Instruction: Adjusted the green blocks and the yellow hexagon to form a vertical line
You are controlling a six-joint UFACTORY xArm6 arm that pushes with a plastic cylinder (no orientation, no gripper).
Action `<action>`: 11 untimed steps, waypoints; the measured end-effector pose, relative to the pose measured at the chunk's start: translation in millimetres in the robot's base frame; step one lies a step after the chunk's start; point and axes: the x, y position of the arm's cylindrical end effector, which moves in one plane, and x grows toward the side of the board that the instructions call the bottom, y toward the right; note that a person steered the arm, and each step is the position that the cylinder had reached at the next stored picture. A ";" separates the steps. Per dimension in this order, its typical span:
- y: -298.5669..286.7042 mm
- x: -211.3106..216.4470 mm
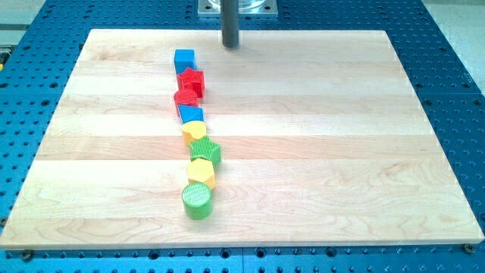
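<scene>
A line of blocks runs down the wooden board left of centre. From the view's top: a blue cube [184, 59], a red star [191, 80], a red block [185, 98], a blue block [191, 114], a yellow block [194, 132], a green star [204, 151], a yellow hexagon [201, 172] and a green cylinder [197, 201]. The green star, yellow hexagon and green cylinder touch in a near-vertical column. My tip [230, 45] stands at the board's top edge, right of the blue cube and apart from all blocks.
The wooden board [318, 152] lies on a blue perforated table [455, 91]. The arm's metal mount [236, 7] shows at the view's top.
</scene>
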 end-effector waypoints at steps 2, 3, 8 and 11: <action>64.4 128.6; 60.5 204.7; -32.5 239.9; -12.8 286.2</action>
